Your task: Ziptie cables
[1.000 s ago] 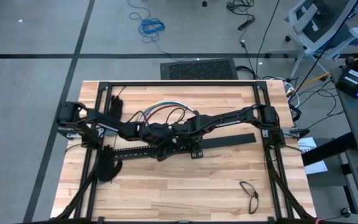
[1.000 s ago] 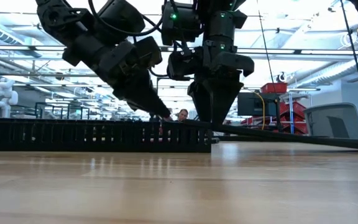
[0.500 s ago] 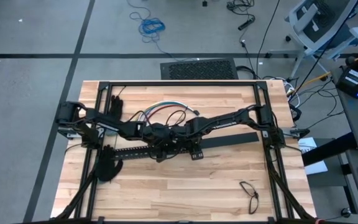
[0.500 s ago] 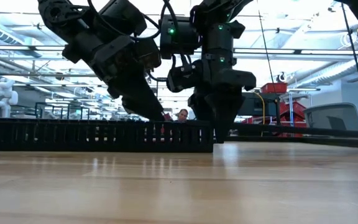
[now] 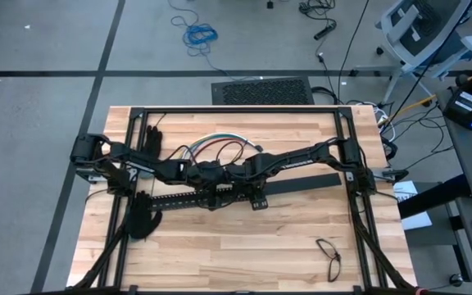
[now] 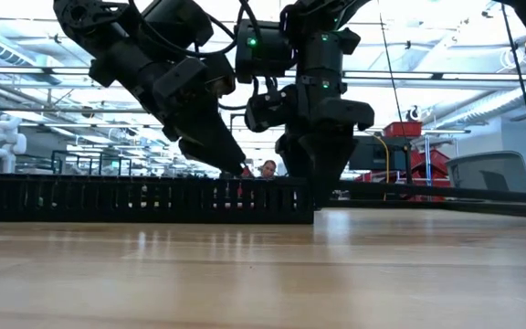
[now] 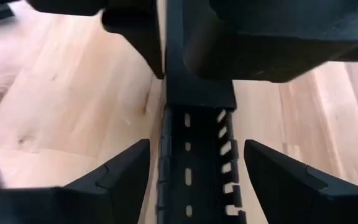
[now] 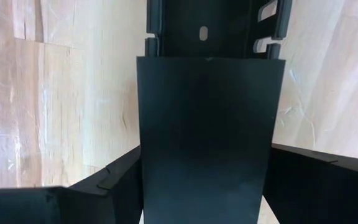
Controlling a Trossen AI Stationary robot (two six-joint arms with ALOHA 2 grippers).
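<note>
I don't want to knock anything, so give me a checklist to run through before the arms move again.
1. Left gripper free of any load: ok; its jaws stand open astride the slotted bar, clear of both walls.
2. Right gripper lined up on the flat cover: ok; the cover runs straight out from it.
3. Cover joined end to end with the slotted bar: cannot tell.
4. Cables bundled: not ok; they lie loose on the table behind the arms.
5. Zipties located: cannot tell; none can be made out.
6. Gloves away from both grippers: ok.
</note>
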